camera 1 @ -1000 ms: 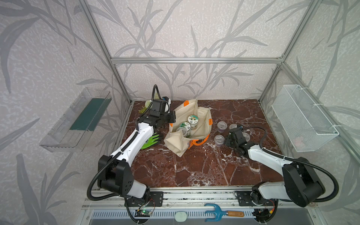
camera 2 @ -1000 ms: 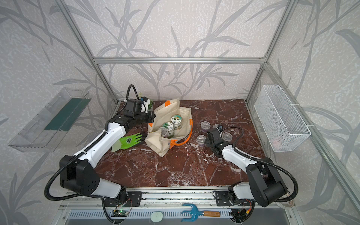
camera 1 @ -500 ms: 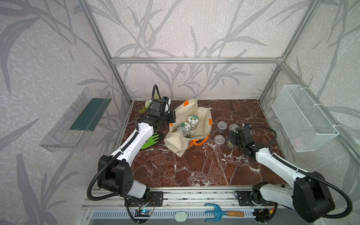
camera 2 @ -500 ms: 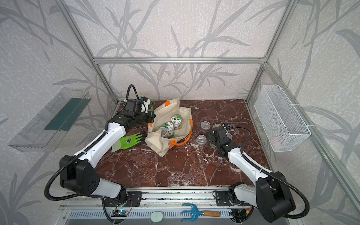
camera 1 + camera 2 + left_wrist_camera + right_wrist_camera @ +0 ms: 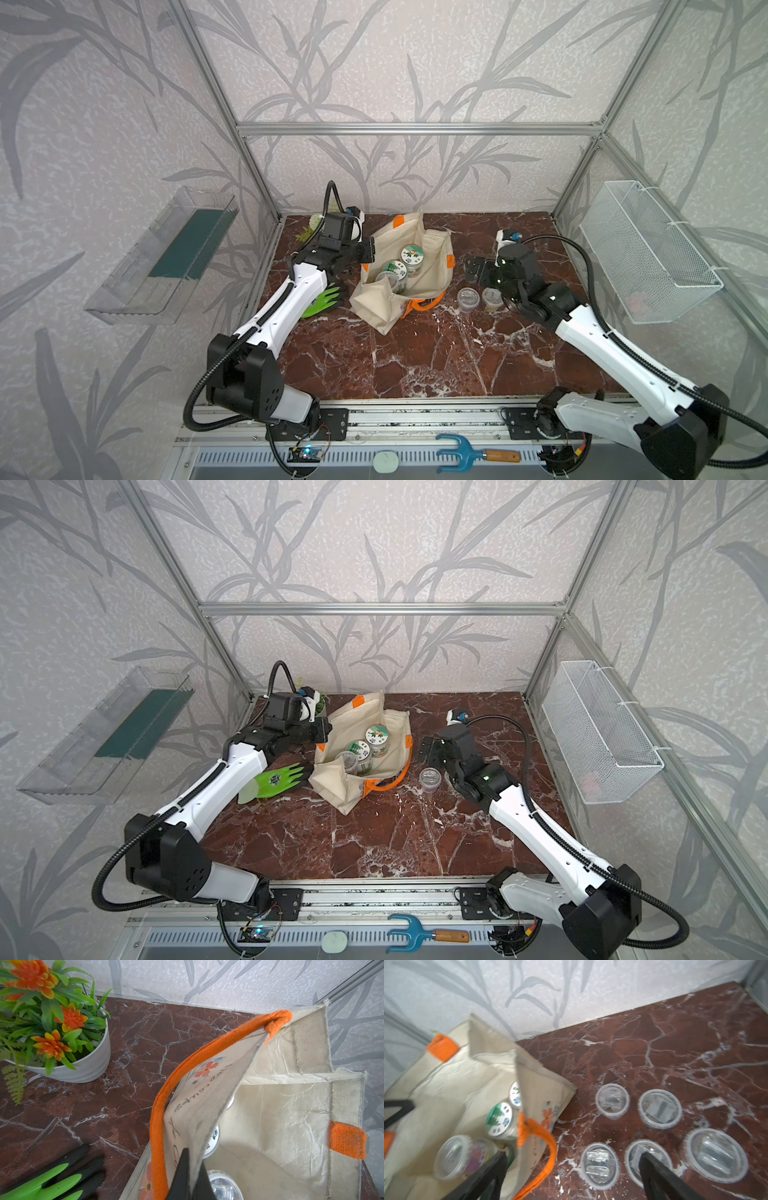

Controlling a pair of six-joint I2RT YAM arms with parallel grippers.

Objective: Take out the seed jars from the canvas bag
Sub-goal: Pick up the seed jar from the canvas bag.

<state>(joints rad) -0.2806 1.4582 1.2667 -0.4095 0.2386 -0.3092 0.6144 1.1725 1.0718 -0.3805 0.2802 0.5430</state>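
Marble tabletop: jars inside canvas bag

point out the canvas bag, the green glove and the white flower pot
canvas bag (image 5: 332,781), in a top view, on its slumped front wall
green glove (image 5: 276,780), in a top view, on the green hand part
white flower pot (image 5: 89,1064), left wrist view, on its side wall

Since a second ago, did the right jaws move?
Yes. In a top view the right jaws have shifted from beside the jars on the table toward the bag, and they have opened.
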